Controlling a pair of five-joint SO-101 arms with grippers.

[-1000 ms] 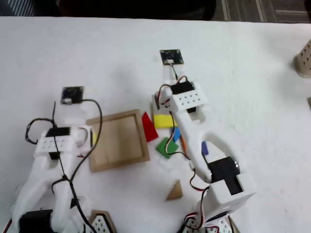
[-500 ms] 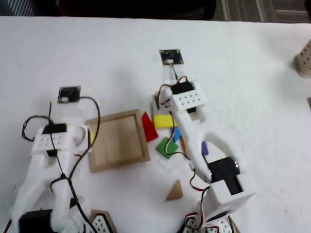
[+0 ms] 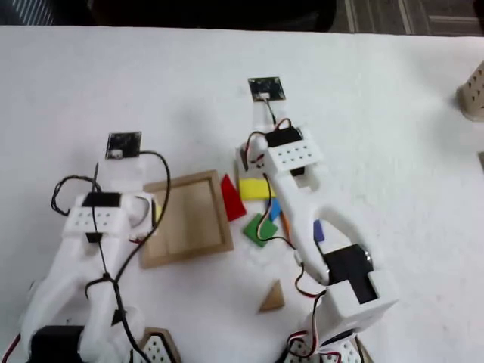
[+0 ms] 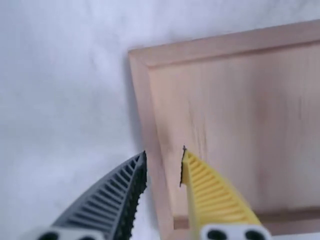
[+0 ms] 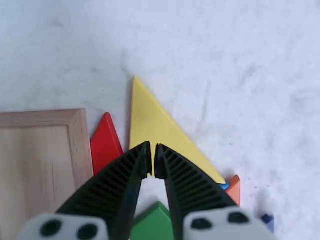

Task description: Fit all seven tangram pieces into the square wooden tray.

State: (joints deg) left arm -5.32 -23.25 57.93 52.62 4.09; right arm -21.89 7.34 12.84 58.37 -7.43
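The white table (image 3: 393, 113) is carrying everything, and the square wooden tray (image 3: 193, 215) is lying empty left of centre in the high view. The left gripper (image 4: 162, 162) is hanging spread over the tray's left rim, one finger outside and one inside. The right gripper (image 5: 152, 152) is sitting pinched together, gripping nothing, with its tips over the yellow triangle (image 5: 150, 115). The red piece (image 3: 231, 198) is lying just beside the tray's right rim, and the green piece (image 3: 259, 229) is lying lower right of it. I'm thinking that the straddling gripper risks dragging the tray into those bunched pieces.

White table surface (image 3: 393, 189), beige perforated object (image 3: 473, 94) at its right edge
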